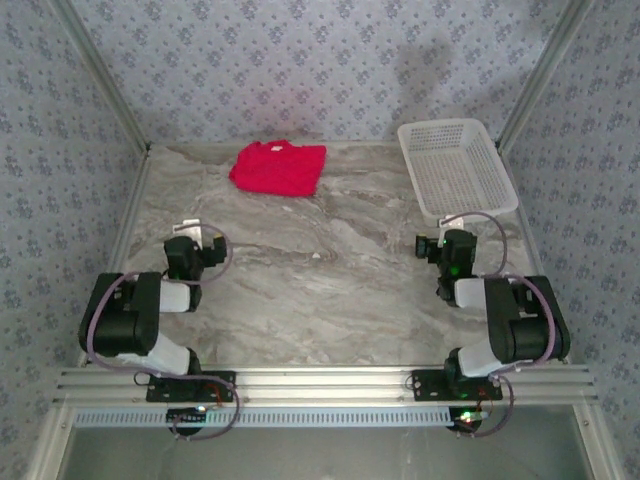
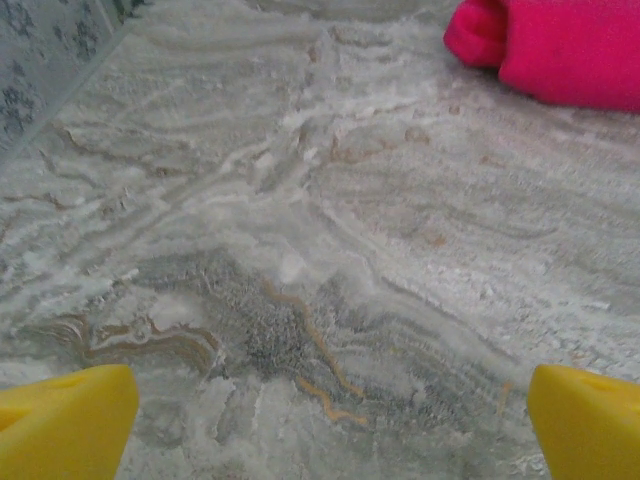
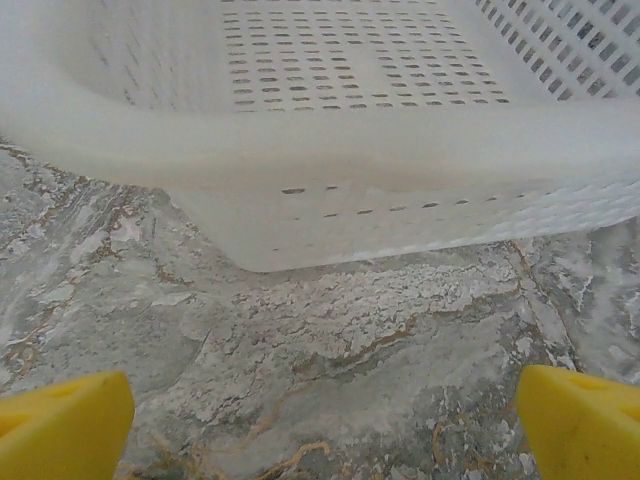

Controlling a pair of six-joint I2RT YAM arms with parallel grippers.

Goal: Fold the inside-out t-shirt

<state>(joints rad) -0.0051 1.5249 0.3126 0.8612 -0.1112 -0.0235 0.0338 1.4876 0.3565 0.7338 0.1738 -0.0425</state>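
Observation:
The inside-out t-shirt, plain bright red, lies bunched in a compact heap at the back of the marble table, left of centre. Its near edge shows at the top right of the left wrist view. My left gripper stands open low over the table at the near left, well short of the shirt, with bare marble between its yellow fingertips. My right gripper is open too, at the near right, its yellow fingertips spread over bare marble just in front of the basket.
A white plastic lattice basket stands at the back right; its front wall is close ahead of my right gripper. Patterned walls and metal posts close in the table on three sides.

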